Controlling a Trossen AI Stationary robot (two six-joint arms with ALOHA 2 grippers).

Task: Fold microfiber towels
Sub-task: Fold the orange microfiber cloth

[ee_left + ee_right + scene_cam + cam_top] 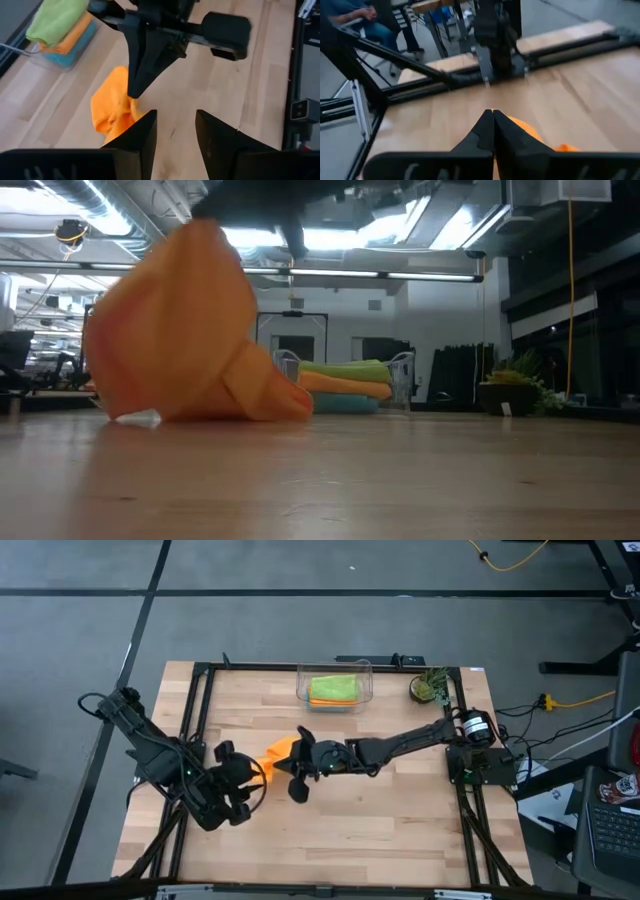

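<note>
Three towels look finished: a lime green towel (333, 688) lies folded on top of an orange towel (345, 385) and a teal towel (350, 406), all stacked inside the clear bin (366, 672) at the far edge of the desk (400, 830), near its middle. The low view shows the three layers flat and tidy, so I judge those as done.

One loose orange towel (280, 752) is left, and it is not folded yet. It sits crumpled near the middle of the desk, between the two arms, with part of it drawn up into a peak while the rest rests on the wood.

The right gripper (297, 780) reaches in from the right side to the towel's right edge. Its fingers (492, 131) are pressed fully together, and in the left wrist view their tip meets the top of the raised cloth, so they appear to pinch a bit of fabric, though the contact itself is too small to confirm.

The left gripper (240, 790) sits just left of the towel on the near side. Its fingers (142, 135) stand apart with a clear gap and nothing between them; the cloth lies just beyond their tips.

By my reckoning the task is about three quarters along: the last towel needs spreading flat, folding and adding to the stack. A small potted plant (428, 687) stands at the far right corner, well apart from the work.
</note>
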